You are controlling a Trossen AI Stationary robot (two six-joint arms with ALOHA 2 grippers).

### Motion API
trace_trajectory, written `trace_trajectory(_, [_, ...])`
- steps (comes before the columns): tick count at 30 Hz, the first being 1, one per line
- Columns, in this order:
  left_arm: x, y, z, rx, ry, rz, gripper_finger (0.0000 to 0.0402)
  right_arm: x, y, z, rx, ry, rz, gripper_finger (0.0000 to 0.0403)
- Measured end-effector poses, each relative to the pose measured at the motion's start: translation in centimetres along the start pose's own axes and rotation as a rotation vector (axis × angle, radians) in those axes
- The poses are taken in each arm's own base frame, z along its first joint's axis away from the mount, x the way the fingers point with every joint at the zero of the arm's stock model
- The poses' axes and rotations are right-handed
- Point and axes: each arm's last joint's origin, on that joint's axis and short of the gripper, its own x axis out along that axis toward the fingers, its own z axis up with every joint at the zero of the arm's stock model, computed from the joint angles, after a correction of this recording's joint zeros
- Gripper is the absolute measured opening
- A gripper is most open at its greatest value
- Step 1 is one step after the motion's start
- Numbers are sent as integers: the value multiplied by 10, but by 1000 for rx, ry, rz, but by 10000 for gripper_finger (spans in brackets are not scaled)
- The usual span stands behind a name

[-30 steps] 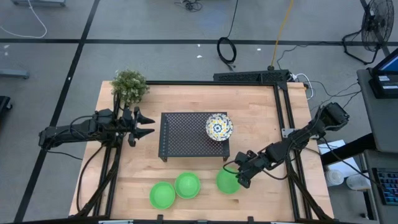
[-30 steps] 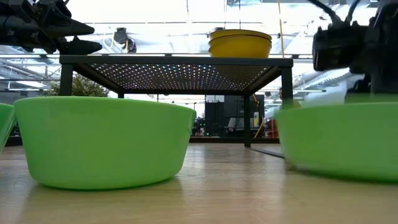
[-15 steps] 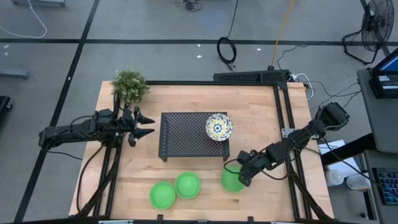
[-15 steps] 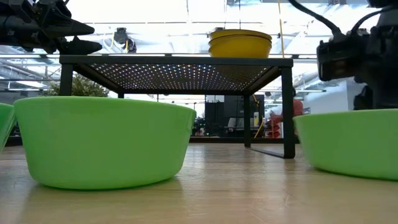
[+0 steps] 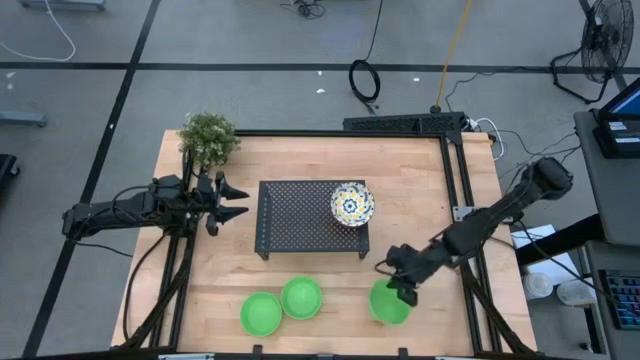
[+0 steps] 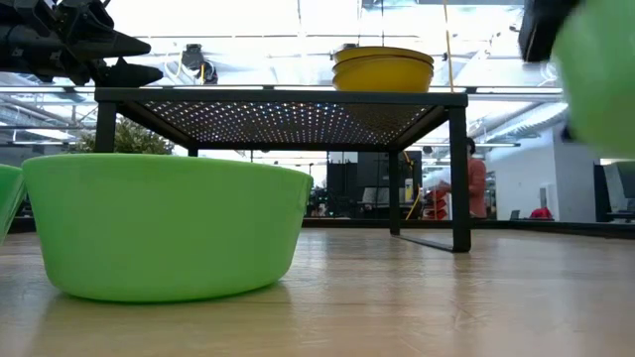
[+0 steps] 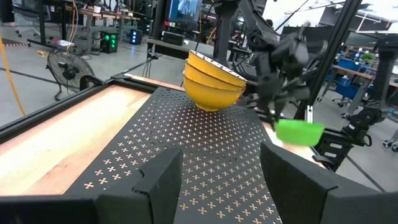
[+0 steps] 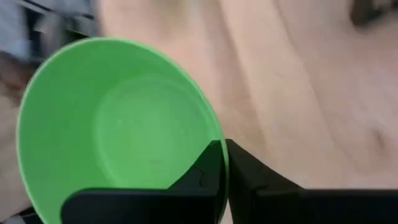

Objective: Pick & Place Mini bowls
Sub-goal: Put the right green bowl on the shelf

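Right gripper (image 5: 401, 291), jaws clamped on one rim of a green mini bowl (image 5: 389, 303), lifted clear of bench (image 5: 420, 190) near the rack (image 5: 311, 216). Thin one-sided pinch: could slip or tilt out. Left gripper (image 5: 238, 200) idle, jaws spread.

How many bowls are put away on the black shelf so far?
Done: a stack of patterned bowls sits on the black rack. In hand: the right gripper has its jaws shut on a green bowl's rim, lifted. Left: two green bowls on the table. The left gripper waits open.
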Motion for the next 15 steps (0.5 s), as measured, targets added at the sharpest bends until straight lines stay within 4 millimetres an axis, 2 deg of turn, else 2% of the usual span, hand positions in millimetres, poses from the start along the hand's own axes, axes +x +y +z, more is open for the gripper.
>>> trace_trajectory(4, [0,0,0,0,0,0,218,-26,17,2,-148,-183,107,2])
trace_trajectory(7, [0,0,0,0,0,0,218,-41,30,4,-332,-350,157,1])
trace_trajectory(10, [0,0,0,0,0,0,218,-50,41,9,-559,-516,170,1])
trace_trajectory(15, [0,0,0,0,-1,0,218,-57,52,25,-918,-776,86,1])
